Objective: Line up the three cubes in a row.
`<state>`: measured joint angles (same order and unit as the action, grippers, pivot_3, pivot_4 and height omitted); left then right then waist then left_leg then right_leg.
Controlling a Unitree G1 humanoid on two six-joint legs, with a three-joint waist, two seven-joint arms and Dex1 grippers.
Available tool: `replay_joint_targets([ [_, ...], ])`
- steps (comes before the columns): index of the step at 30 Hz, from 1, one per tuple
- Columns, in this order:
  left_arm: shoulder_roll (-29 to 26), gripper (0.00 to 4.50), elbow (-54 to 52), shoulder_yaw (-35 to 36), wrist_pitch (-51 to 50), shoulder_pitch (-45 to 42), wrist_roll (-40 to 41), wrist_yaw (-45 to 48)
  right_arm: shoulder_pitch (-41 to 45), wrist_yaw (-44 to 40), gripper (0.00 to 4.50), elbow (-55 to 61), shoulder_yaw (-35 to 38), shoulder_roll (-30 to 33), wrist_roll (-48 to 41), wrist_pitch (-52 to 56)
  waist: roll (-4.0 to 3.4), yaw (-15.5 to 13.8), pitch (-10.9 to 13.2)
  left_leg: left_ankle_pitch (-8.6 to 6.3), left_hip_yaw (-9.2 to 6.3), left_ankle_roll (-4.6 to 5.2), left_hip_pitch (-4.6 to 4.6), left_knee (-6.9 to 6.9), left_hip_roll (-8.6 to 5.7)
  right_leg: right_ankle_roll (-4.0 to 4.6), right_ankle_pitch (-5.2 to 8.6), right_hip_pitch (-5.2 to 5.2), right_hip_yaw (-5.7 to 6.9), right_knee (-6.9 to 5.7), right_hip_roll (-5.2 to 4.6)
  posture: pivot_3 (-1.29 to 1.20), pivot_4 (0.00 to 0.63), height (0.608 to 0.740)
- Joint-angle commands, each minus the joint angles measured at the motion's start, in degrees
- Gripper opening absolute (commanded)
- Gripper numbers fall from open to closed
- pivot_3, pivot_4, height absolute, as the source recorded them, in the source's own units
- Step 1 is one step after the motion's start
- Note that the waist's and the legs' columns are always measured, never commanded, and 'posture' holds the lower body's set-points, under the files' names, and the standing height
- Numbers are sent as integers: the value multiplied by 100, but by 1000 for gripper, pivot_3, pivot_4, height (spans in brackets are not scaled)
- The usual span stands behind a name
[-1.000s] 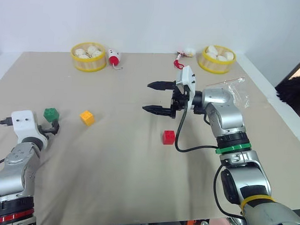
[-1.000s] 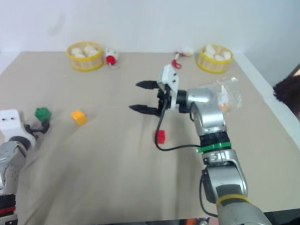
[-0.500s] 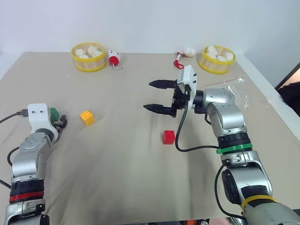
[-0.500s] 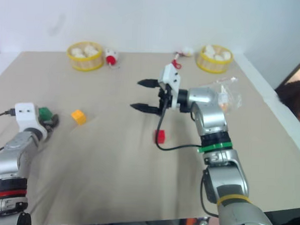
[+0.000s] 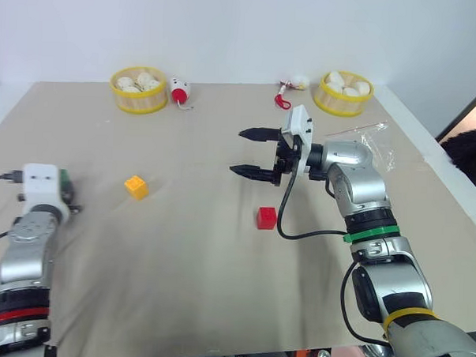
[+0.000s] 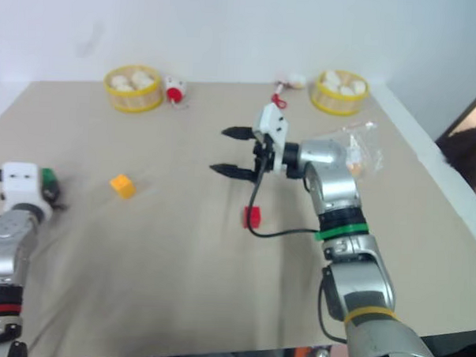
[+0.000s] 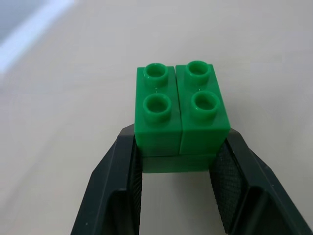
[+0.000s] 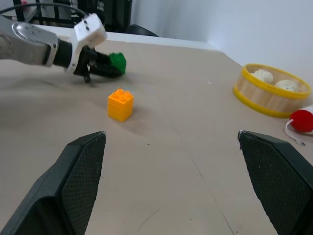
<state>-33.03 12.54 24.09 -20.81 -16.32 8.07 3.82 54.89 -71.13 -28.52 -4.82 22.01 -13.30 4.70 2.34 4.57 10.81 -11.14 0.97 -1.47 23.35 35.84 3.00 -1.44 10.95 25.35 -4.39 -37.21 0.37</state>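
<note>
With the green cube [image 7: 180, 115] clamped between the two black fingers [image 7: 124, 188] of the left gripper [image 7: 178, 183], counts as the pickup step, done or nearly so. Sits far out at the left side of the tan table [image 5: 202, 288], studs up, pinched low on its side walls by the ribbed pads. Cannot tell from these views whether lifted clear of the cloth or resting on it. Looks square in the grip, not tilted.

Next calls, most likely, for carrying green toward the other two and setting it down in line with them. Needs a straight release, so as not to skew it, and enough room to keep from knocking the neighbour.

Yellow-orange cube [image 5: 136, 187] stands alone on the table, between the green one and the middle, well apart from both other cubes. Red cube [image 5: 266, 218] lies near the centre, below and in front of the right gripper [image 5: 253, 153], untouched. Right gripper hovers above the table with jaws spread wide, holding nothing, pointing across toward the left.

As for looks: small glossy plastic bricks, green built of two halves with a seam down the middle and four round studs on top; orange likewise studded; red too small to read studs clearly. Hard, smooth, light by the look, so likely to slip if gripped unevenly.
</note>
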Motion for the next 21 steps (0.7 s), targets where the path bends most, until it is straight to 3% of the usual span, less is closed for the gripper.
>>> replay_joint_targets([
  [1, -338, 1351, -101, 579, 430, -237, 225, 68, 205, -73, 4500, -13, 87, 128, -47, -81, 2, -15, 1, 0, 0, 0, 1, -1, 0, 0, 1, 0, 1, 2, -2, 0, 150, 740],
  [6, -399, 1351, -595, 828, 766, -798, 1187, 1007, 214, -208, 4500, -8, 131, 366, -90, 37, 5, -85, 1, 1, 1, -3, 7, -1, -6, -2, 3, -2, 9, 7, -16, 0, 150, 740],
  [10, -284, 1351, -1710, 328, 218, -1073, 2390, 2231, 38, -727, 4500, 245, 35, 839, -125, 371, 13, -158, 6, -1, 1, -15, 18, 1, -13, -10, 5, -2, 11, 15, -26, 0, 150, 740],
  [14, -259, 1351, -2518, -306, -224, -922, 3024, 3065, -136, -1037, 4500, 414, 45, 1191, -148, 516, 12, -164, 6, -13, 7, -36, 10, -1, -17, -21, 23, -4, 4, 15, -28, 0, 150, 740],
  [17, -318, 1351, -2989, -951, -438, -657, 3298, 3894, -291, -1218, 4500, 669, 271, 1531, -392, 876, 11, -164, 6, -15, 4, -35, 8, -8, -13, -15, 34, -3, 3, 13, -21, 0, 150, 740],
  [21, -451, 1351, -2878, -1618, -287, -457, 2963, 4661, -692, -1387, 4500, 1251, 526, 1991, -805, 1418, 10, -166, 7, -17, 2, -33, 7, -9, -12, -12, 38, -1, 4, 12, -16, 0, 150, 740],
])
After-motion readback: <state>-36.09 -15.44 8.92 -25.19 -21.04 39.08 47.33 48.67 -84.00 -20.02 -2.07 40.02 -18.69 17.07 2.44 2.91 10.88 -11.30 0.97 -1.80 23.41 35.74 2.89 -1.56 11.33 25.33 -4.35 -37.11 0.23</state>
